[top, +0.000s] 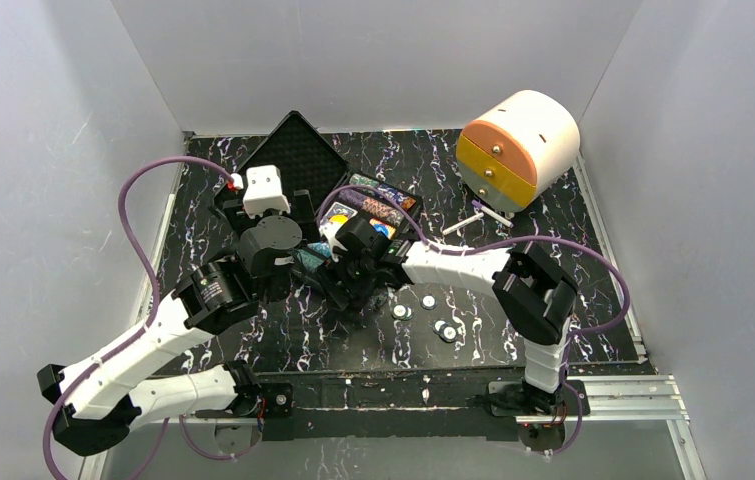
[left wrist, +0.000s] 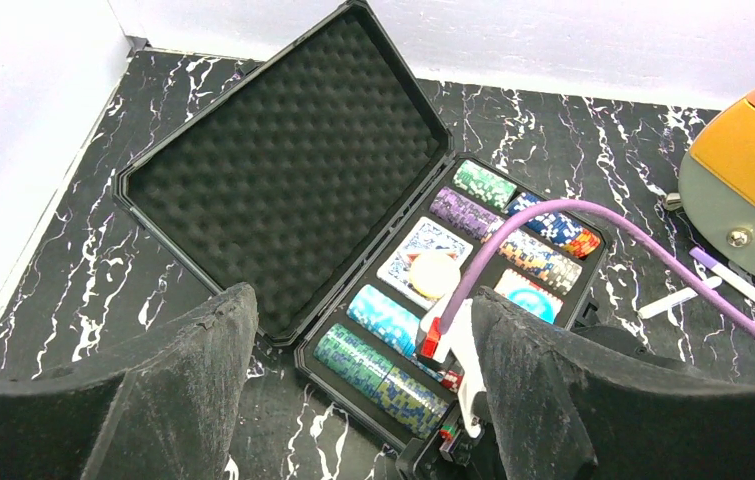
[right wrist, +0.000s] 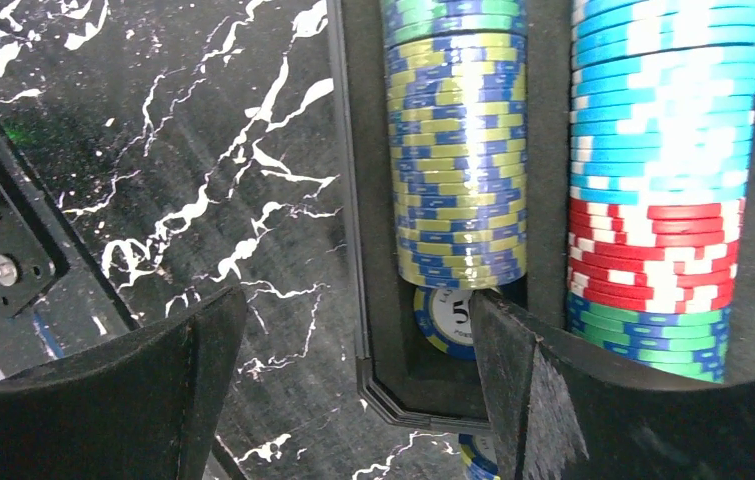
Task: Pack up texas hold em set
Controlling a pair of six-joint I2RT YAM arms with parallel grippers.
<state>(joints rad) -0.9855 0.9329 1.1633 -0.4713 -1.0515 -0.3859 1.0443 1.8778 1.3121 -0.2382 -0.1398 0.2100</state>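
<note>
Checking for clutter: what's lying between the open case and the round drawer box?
Two white pens lie on the table between case and drawer box, close to the box; clearest in the left wrist view.

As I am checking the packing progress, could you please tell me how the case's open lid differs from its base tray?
The lid is lined with bare egg-crate foam; the base tray has slotted compartments. The lid holds nothing; the base tray holds chip rows and a card deck. Both are black and joined along one edge.
</note>
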